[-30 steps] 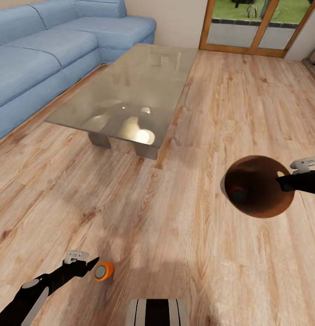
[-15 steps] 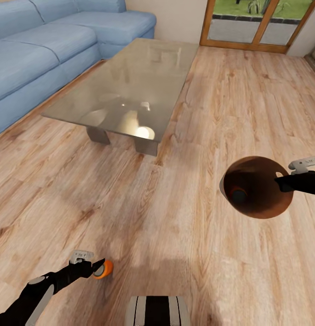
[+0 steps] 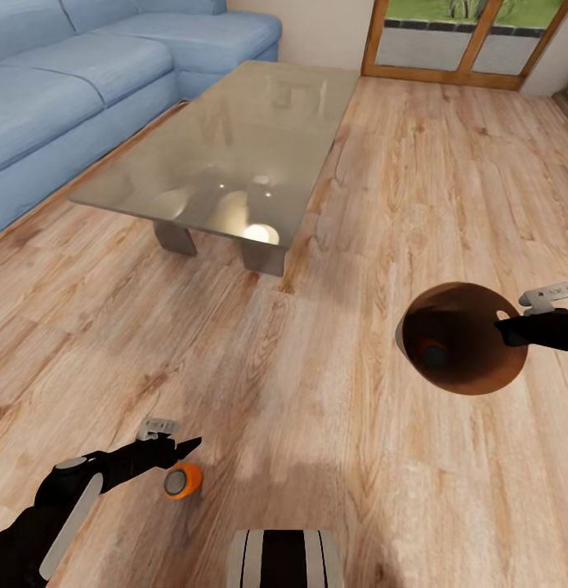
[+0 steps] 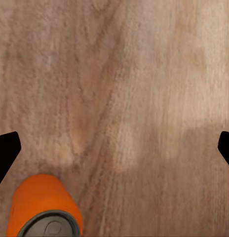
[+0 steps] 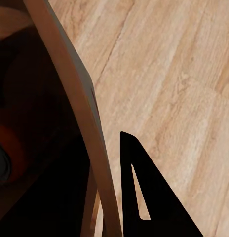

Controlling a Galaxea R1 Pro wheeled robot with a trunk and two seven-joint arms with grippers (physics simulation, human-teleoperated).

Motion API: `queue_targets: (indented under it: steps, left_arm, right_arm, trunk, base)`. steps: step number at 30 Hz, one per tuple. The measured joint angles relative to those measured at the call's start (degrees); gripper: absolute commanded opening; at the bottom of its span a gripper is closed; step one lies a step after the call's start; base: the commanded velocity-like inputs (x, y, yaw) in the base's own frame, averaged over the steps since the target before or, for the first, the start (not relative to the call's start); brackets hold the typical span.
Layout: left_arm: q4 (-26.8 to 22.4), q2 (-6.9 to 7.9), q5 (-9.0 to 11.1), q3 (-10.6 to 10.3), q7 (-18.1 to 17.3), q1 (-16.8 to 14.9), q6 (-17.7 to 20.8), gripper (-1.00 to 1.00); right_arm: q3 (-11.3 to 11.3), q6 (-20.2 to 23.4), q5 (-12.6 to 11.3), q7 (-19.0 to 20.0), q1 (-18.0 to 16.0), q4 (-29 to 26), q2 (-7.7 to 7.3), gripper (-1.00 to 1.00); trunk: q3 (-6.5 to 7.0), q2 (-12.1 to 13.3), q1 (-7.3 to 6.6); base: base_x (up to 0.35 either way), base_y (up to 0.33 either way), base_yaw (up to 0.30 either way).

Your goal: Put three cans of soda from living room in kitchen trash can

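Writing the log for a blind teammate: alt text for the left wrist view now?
An orange soda can with a silver end sits on the wood floor, off to one side between the open left gripper's two dark fingertips, not gripped.

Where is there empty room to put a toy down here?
The glass coffee table top is bare, and so is the wood floor between the orange can and the bin. It is crowded right by the left hand.
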Motion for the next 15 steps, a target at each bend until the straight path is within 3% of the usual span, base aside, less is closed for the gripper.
queue_targets:
  steps: [9,15]
  left_arm:
    - [-0.14,-0.01,-0.15,0.08,0.43,0.03,-0.03,1.0]
    - [0.37,0.0,-0.42,0.17,1.3,0.05,-0.12,1.0]
  right_arm:
    - [0.2,0.08,0.32,-0.07,0.0,0.0,0.17,-1.0]
    - [0.15,-0.17,5.12,0.23,0.0,0.0,0.51,-1.0]
  trunk:
    - [-0.03,0.0,0.0]
    - [-0.03,0.0,0.0]
  base:
    - [0.0,0.0,0.0]
    - [0.0,0.0,0.0]
